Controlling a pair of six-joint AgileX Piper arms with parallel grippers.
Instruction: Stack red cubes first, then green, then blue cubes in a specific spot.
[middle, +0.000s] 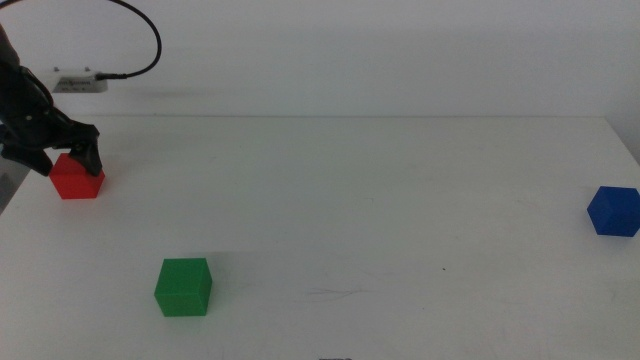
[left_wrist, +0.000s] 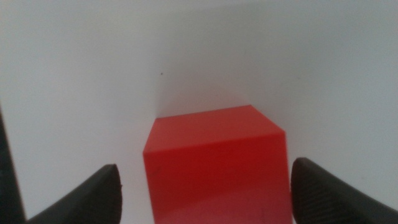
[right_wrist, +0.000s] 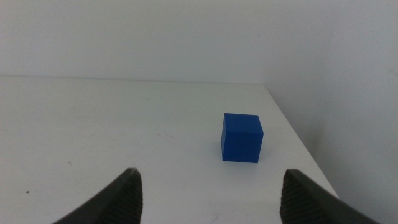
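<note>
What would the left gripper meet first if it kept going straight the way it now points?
The red cube. In the left wrist view it sits directly ahead, between the open fingers of the left gripper, with a gap on each side. Contact probably comes almost at once, though depth is unclear.

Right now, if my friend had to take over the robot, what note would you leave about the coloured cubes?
Left gripper: jaws open around the small solid red cube at the white table's far left; gaps show on both sides, not gripped yet.
Right gripper: open, waiting, facing the small solid blue cube near the right edge.
Small solid green cube: alone, front left.
Done: nothing stacked.
Left: place red, then green, then blue on top.
</note>
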